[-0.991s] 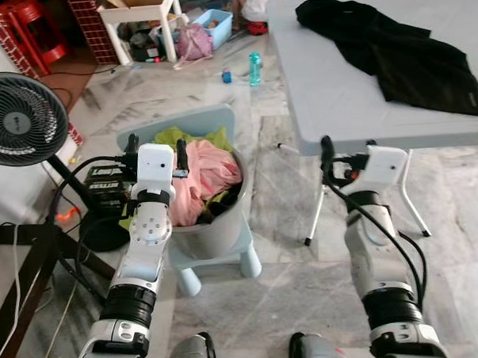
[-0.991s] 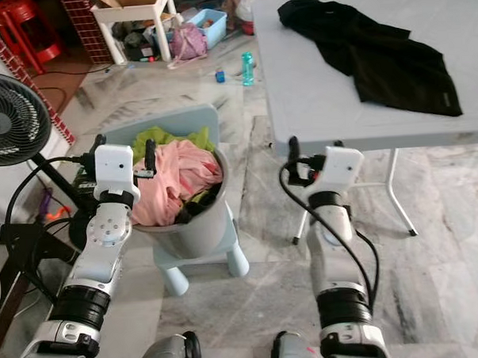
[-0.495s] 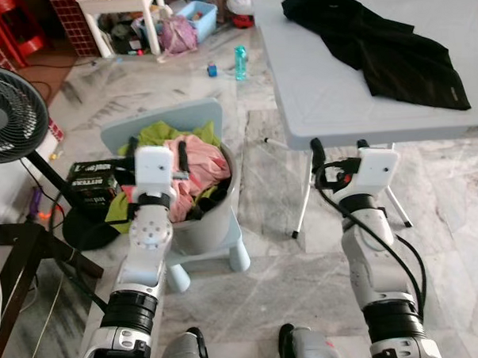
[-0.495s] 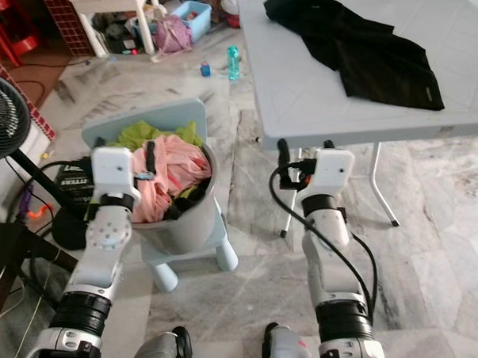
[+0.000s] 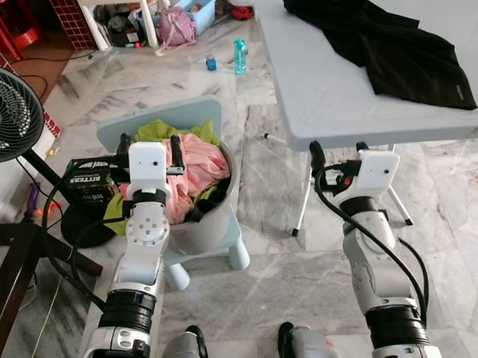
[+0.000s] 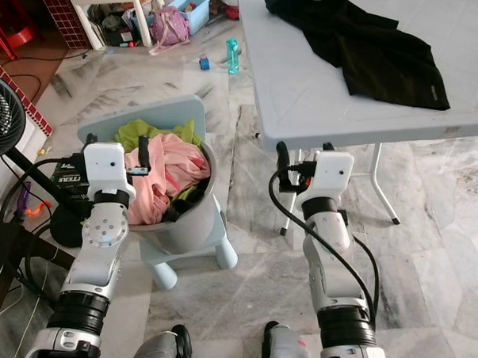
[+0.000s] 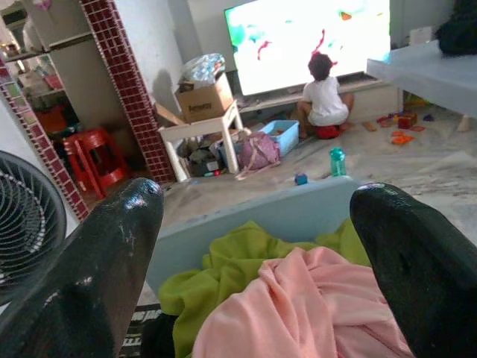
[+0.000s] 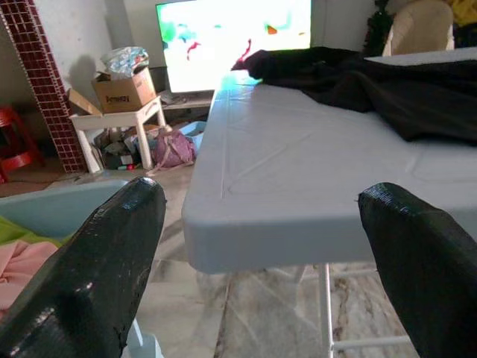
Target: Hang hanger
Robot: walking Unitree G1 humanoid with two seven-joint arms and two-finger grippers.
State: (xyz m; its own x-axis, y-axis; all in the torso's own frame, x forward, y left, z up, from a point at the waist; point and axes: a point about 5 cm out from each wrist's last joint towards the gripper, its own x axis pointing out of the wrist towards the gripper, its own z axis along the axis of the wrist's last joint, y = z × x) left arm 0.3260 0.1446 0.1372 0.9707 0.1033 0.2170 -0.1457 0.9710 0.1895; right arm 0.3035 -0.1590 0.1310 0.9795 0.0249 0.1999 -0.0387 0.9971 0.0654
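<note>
Left eye view: a grey laundry tub [image 5: 209, 228] stuffed with pink clothes [image 5: 197, 171] and a green cloth [image 5: 159, 135] sits on a pale blue child's chair [image 5: 169, 119] at about 10 o'clock. The left gripper [image 5: 148, 143] hovers at the tub's near rim, fingers spread, holding nothing. At 2 o'clock, the right gripper [image 5: 338, 149] hangs just before the edge of a grey folding table [image 5: 330, 96], fingers apart and empty. A black garment [image 5: 392, 45] lies on the table. A black fan [image 5: 6, 110] stands at 9 o'clock. I cannot make out a hanger.
</note>
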